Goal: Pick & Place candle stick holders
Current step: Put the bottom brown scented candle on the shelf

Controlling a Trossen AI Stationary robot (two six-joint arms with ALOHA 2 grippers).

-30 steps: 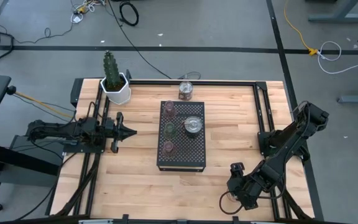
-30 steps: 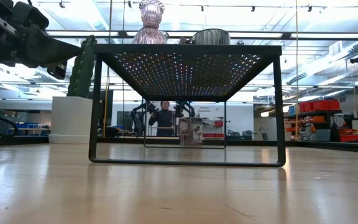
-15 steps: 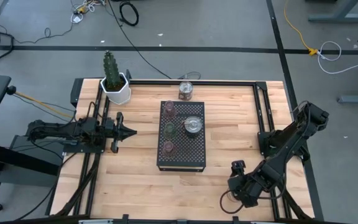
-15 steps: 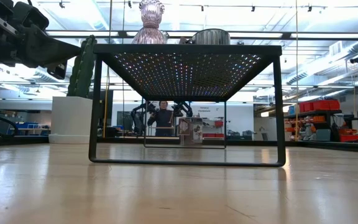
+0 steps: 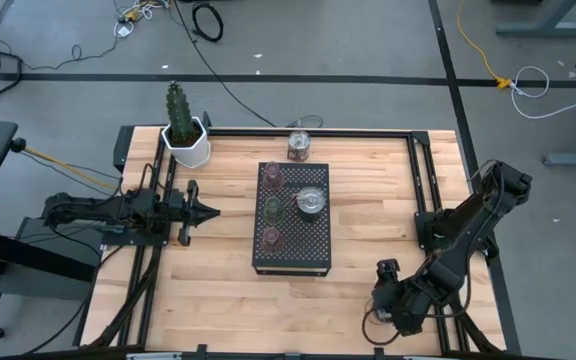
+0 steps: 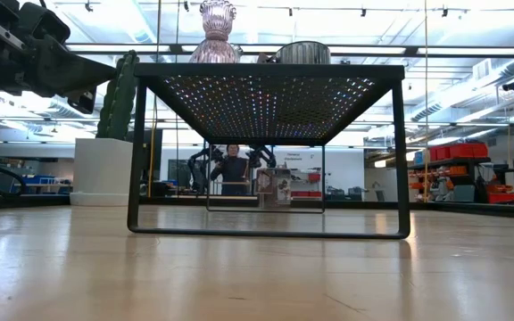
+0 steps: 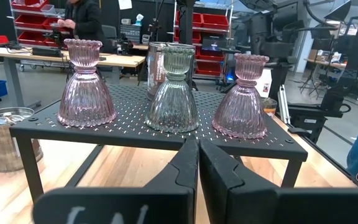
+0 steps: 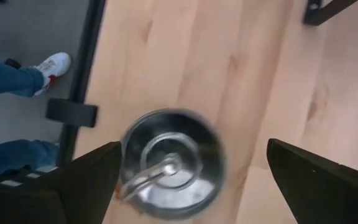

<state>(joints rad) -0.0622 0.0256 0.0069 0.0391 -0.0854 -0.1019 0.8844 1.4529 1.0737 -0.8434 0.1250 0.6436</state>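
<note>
Right pincer (image 8: 191, 168) agape above silvery holder (image 8: 171, 163) (left pincer (image 5: 211, 210) closed)

Right gripper (image 5: 386, 268) has shifted slightly toward the table's near right corner; the arm's elbow moved outward.

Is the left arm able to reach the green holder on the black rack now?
Probably yes: the left hand points straight at the green holder, and nothing stands between them. The hand is shut, so it must open first.
</note>
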